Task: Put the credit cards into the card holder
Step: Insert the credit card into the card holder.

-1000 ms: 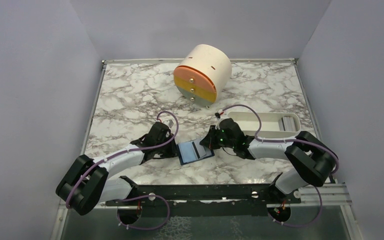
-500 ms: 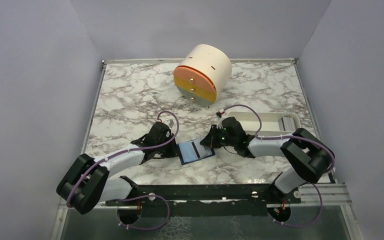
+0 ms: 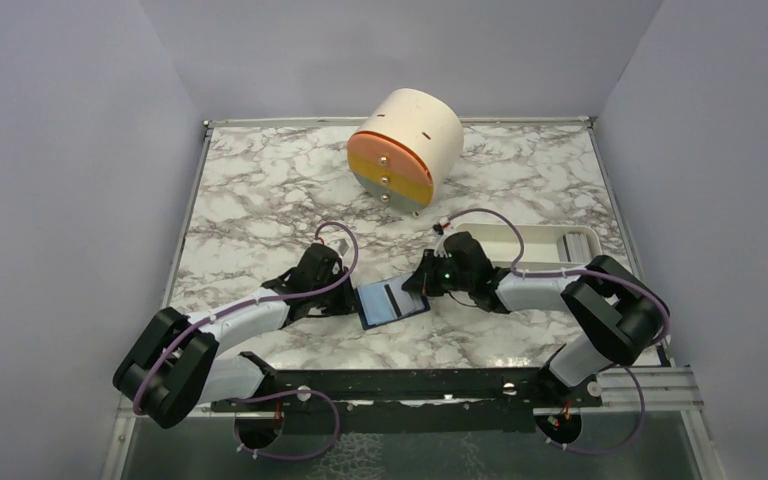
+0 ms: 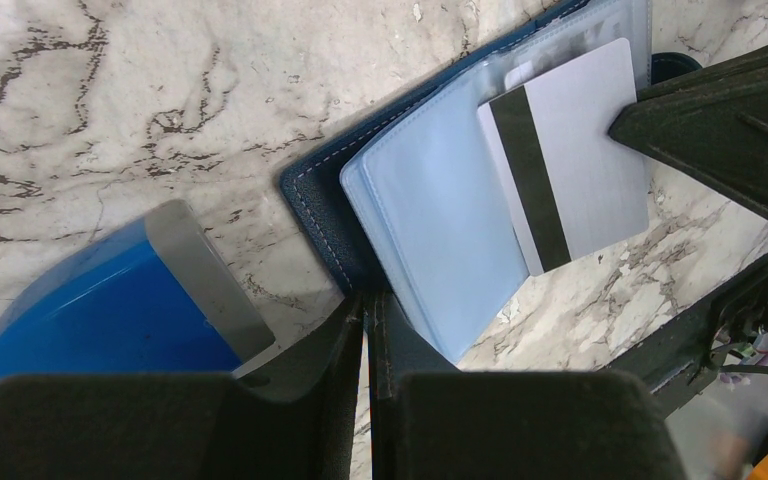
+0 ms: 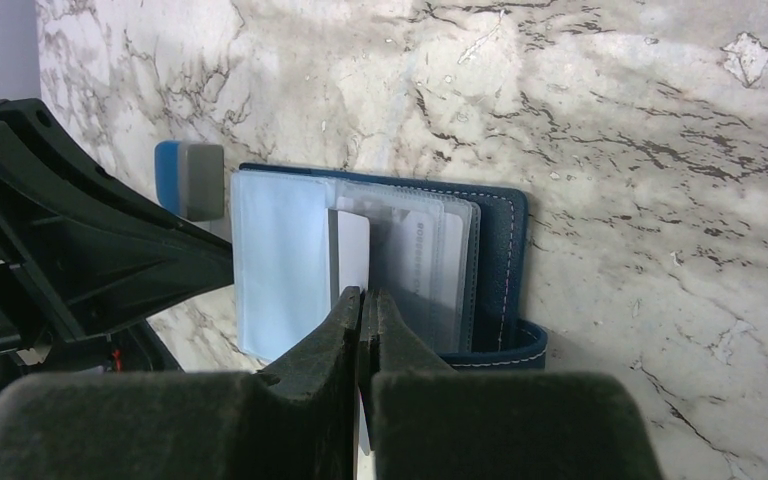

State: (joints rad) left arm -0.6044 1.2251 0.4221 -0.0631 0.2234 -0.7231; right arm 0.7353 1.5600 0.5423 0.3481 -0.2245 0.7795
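The card holder (image 3: 392, 303) lies open on the bench (image 3: 260, 190) between the two arms. The left hand (image 4: 365, 312) pinches its navy edge, just beside a blue block (image 4: 100, 300), probably to stop it sliding. The right hand (image 5: 362, 305) is clenched on a striped credit card (image 4: 570, 160), whose leading edge lies over the clear sleeves, apparently lined up to slide in.

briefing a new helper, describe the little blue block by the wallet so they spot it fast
On the grey-veined white marble table, look near its front edge for the open dark navy bifold wallet. Just off its edge, beside the left gripper, lies a small bright blue plastic block. Its blue body and grey end face set it apart from the flat pale black-striped card and darker wallet.
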